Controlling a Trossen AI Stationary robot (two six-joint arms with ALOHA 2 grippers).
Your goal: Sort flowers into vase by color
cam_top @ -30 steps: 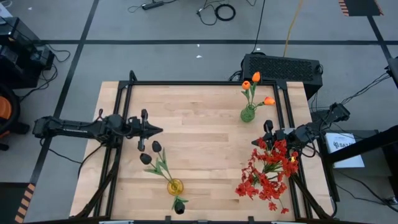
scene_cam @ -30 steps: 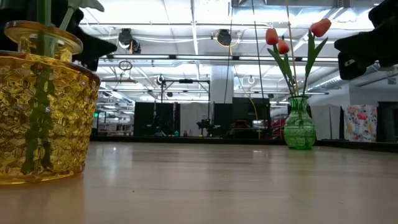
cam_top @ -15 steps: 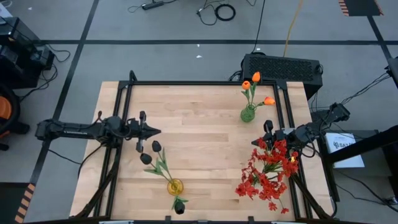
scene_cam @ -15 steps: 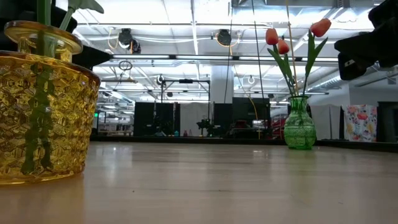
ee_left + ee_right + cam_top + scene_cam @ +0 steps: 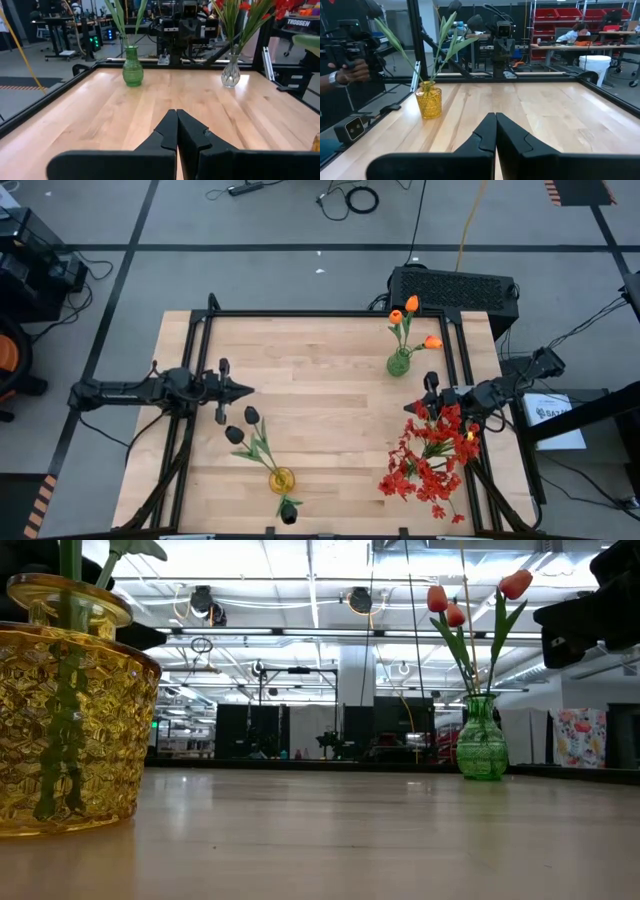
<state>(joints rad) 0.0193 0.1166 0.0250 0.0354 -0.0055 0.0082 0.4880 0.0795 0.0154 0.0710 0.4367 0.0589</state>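
Left gripper [image 5: 243, 390] at table's [image 5: 320, 430] nine o'clock, fingers closed, empty, right gripper [image 5: 418, 409] at three o'clock, likewise, black flowers [image 5: 240, 425] in yellow vase [image 5: 282, 478] at six, orange flowers [image 5: 412, 320] in green vase [image 5: 398, 363] at one, red flowers [image 5: 428, 460] at four.

Three vases [image 5: 399, 363] of flowers [image 5: 430, 455] on table [image 5: 320, 395]

Even, bright overhead light fills the room; ceiling strip lights [image 5: 300, 585] blaze white in the low view. The bench [image 5: 320, 410] shows soft glare patches and only faint shadows. The near yellow vase [image 5: 70, 710] looks slightly soft; the far background is hazy.
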